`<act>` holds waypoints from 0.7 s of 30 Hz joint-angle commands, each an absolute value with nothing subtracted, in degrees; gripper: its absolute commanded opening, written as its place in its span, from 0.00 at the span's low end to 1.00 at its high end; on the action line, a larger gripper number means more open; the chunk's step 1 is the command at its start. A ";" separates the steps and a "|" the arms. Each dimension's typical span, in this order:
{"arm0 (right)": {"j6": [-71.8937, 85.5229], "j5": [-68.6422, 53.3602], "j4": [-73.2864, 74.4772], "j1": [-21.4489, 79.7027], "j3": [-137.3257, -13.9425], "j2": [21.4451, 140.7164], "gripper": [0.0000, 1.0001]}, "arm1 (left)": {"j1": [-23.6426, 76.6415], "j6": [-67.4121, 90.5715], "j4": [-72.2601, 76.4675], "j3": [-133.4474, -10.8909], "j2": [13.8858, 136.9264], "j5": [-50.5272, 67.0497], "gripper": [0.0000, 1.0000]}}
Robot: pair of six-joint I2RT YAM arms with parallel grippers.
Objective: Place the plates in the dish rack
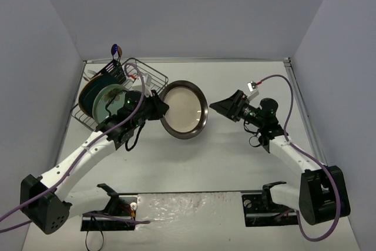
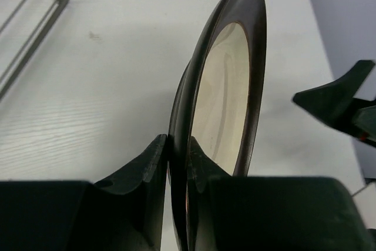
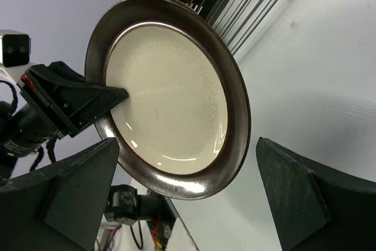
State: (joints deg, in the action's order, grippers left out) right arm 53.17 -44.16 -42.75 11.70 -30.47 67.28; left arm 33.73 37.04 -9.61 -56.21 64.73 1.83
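I see my left gripper (image 1: 157, 109) clamped on the 9 o'clock rim of a cream, dark-rimmed plate (image 1: 185, 110), which is tilted over the middle of the table (image 1: 235, 157). My right gripper (image 1: 215, 106) sits at the plate's 3 o'clock, fingers spread wide and touching nothing. The dish rack (image 1: 150, 74) is at 10 o'clock, just beside the plate, with other plates (image 1: 100, 95) standing in it.

A white table (image 1: 235, 163) with a faint wood grain is carrying everything, and pale walls (image 1: 194, 10) are closing it in on three sides. The grey wire dish rack (image 1: 154, 78) is sitting directly on the tabletop, tucked into the far left corner. Just right of the rack, a soft shadow is falling across the surface. Well to the near side of the rack, two black arm mounts (image 1: 114, 199) are standing at the table's edge, with a glossy, scuffed strip (image 1: 188, 204) showing between them.
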 commanded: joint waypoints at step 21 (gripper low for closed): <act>37.55 -42.99 -29.09 10.72 -30.16 59.80 0.99 | 14.10 -35.26 -26.75 -88.40 67.23 -0.27 0.00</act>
State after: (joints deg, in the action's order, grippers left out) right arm 38.46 -41.62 -25.74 11.22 -30.00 61.35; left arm 17.84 -25.39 -35.47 -86.32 66.34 -4.92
